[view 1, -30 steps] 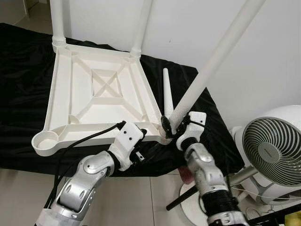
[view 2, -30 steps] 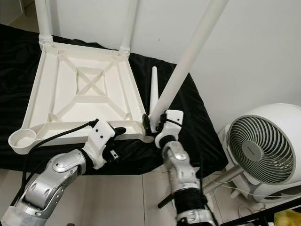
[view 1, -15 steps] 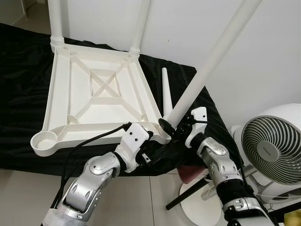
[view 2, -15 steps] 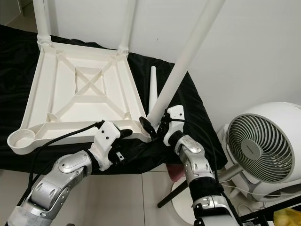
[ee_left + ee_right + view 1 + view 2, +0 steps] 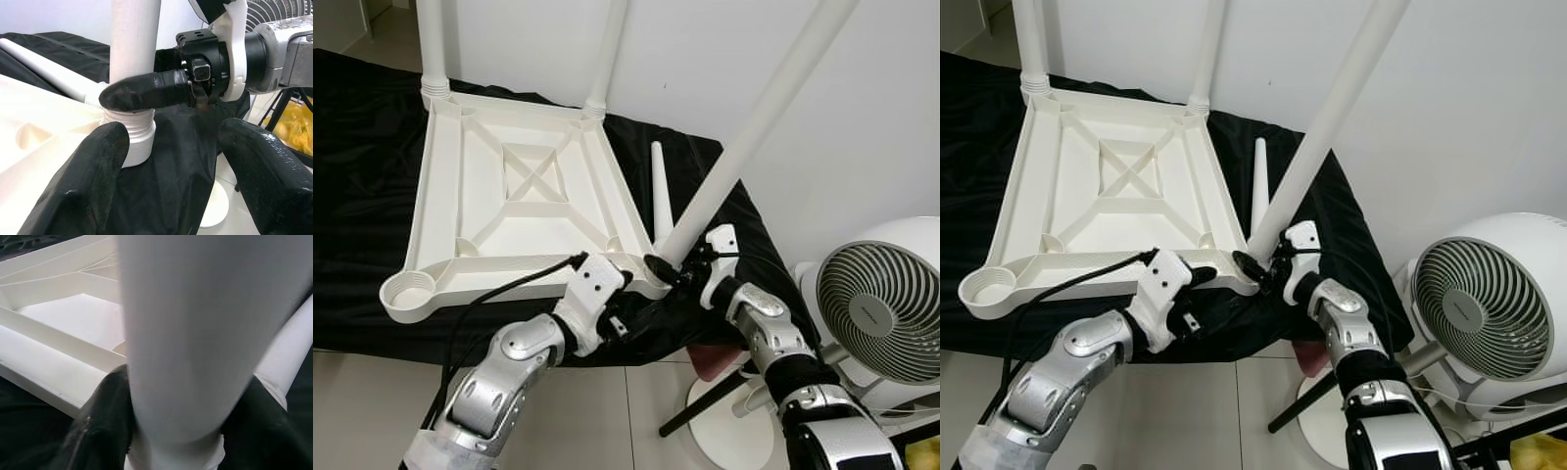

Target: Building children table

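A white plastic table top (image 5: 524, 186) lies upside down on a black cloth (image 5: 362, 147). Two legs (image 5: 433, 44) stand in its far corners. My right gripper (image 5: 664, 266) is shut on a third white leg (image 5: 744, 137), which leans up to the right; its threaded end (image 5: 129, 139) sits at the near right corner socket. Between the black fingers (image 5: 105, 406) the leg is held tight. My left gripper (image 5: 176, 132) is open just in front of that corner, low beside the leg's base, holding nothing. A loose tapered leg (image 5: 660, 191) lies on the cloth right of the table top.
The near left corner socket (image 5: 404, 292) holds no leg. A white fan (image 5: 881, 313) stands on the floor at the right, with a black rod (image 5: 705, 406) slanting below it. A white wall rises behind. Tiled floor (image 5: 352, 411) lies in front.
My left gripper has slid right, up to the near right corner. My right forearm has swung out to the right while still holding the leg, which keeps about the same tilt.
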Tool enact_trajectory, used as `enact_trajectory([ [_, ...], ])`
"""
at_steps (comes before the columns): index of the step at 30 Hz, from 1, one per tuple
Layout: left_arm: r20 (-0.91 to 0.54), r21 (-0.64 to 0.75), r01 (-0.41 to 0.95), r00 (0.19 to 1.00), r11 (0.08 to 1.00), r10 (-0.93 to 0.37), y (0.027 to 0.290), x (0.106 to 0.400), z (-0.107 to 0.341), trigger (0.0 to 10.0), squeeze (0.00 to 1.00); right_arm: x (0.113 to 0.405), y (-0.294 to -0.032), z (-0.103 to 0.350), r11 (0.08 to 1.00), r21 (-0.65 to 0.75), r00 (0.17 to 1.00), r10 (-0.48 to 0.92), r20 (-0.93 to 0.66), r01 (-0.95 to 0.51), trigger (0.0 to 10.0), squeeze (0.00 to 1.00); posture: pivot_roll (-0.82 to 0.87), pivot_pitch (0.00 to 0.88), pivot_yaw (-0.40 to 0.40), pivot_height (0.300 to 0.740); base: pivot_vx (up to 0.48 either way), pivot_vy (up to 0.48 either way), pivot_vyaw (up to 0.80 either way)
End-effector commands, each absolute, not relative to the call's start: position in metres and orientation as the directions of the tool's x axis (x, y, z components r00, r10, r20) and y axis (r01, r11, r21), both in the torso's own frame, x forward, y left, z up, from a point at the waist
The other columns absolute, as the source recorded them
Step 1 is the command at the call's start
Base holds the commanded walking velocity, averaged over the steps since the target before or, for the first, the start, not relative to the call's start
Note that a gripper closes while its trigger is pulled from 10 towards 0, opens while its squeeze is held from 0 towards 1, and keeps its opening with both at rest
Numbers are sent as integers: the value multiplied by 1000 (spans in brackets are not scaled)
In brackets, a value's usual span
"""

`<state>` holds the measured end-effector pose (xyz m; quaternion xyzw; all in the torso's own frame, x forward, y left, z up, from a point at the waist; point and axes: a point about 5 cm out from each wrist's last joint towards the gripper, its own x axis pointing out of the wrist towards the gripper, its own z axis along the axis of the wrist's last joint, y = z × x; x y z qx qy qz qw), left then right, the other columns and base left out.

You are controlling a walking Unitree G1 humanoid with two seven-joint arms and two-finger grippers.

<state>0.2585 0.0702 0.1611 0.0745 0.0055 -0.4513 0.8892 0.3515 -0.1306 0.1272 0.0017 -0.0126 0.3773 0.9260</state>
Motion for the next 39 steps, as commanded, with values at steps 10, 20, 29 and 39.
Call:
enact_trajectory([
  [10, -94, 117, 822, 567, 557, -818, 65, 254, 158, 10000, 0, 348, -139, 114, 758, 47, 760, 650, 16, -650, 10000, 0, 156, 19, -227, 740, 0, 0, 0],
  [20, -107, 122, 816, 577, 566, -809, 69, 255, 154, 10000, 0, 348, -121, 102, 904, 84, 902, 425, -77, -419, 10000, 0, 152, 19, -232, 740, 0, 0, 0],
  [29, -114, 118, 812, 583, 571, -805, 70, 256, 151, 10000, 0, 337, -98, 101, 965, 146, 966, 236, -105, -220, 10000, 0, 152, 18, -240, 740, 0, 0, 0],
  [39, -123, 131, 800, 599, 585, -791, 78, 259, 151, 10000, 0, 317, -88, 103, 963, 237, 982, 156, -103, -128, 10000, 0, 147, 23, -239, 740, 0, 0, 0],
])
